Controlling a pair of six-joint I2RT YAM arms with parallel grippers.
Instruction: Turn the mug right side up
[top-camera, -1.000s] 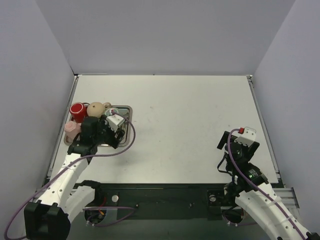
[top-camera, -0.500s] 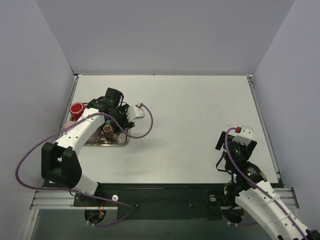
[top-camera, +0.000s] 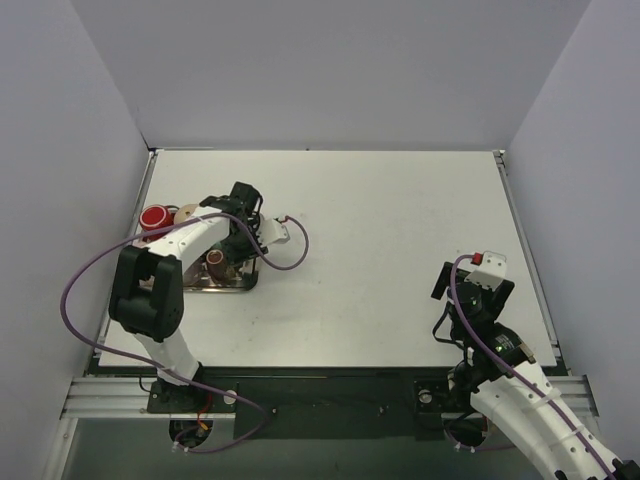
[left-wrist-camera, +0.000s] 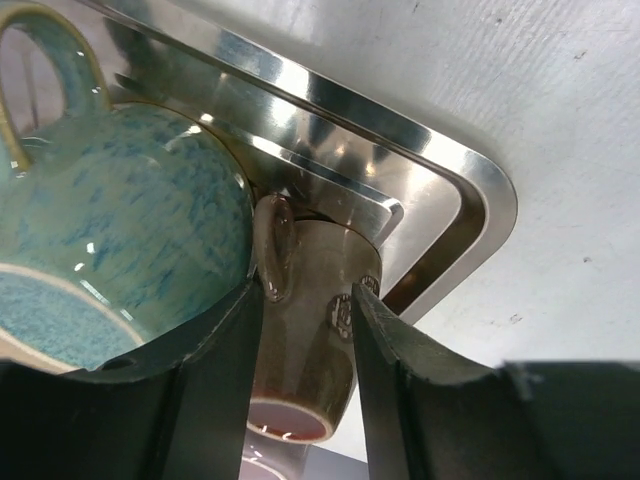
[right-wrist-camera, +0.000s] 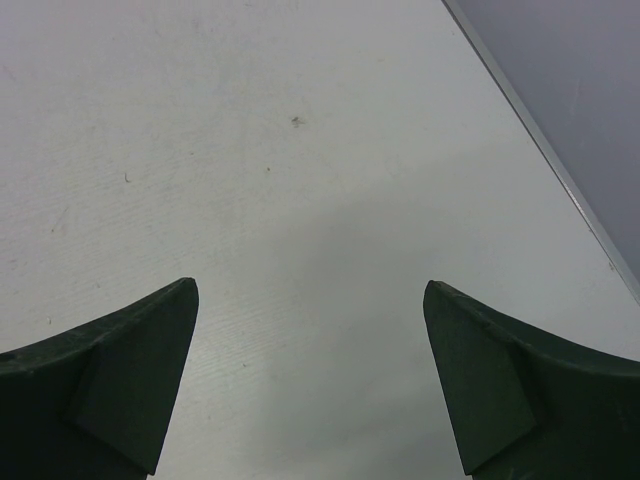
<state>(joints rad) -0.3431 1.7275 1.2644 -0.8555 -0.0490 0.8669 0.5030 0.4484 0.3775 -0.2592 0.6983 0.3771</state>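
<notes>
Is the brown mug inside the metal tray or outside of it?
Inside. The brown mug sits within the metal tray's raised rim, beside the blue-green mug, under the left gripper.

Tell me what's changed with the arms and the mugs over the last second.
The left arm turned and lowered its gripper over the tray. The left gripper now straddles the brown mug; whether it is gripping is unclear. The right gripper and the red cup stayed put.
</notes>
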